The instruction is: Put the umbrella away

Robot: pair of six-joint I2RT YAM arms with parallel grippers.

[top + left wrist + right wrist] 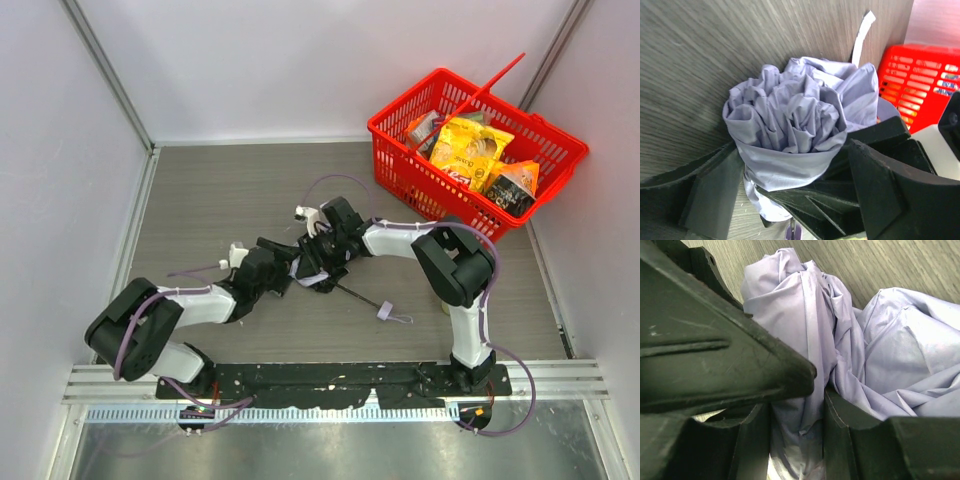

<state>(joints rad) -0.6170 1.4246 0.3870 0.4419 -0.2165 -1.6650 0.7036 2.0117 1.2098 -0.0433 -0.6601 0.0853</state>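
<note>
The umbrella (790, 115) was found lying at the middle of the surface (220, 200), between the two arms and well apart from the red basket (395, 165). The left claw (792, 155) was observed spread wide, with the bunched canopy seated between its fingers (710, 195). The right claw (812, 405) was seen pinched on a fold of the same fabric. The black shaft (355, 294) and pale handle (385, 310) were noted extending to the near right of both claws.
</note>
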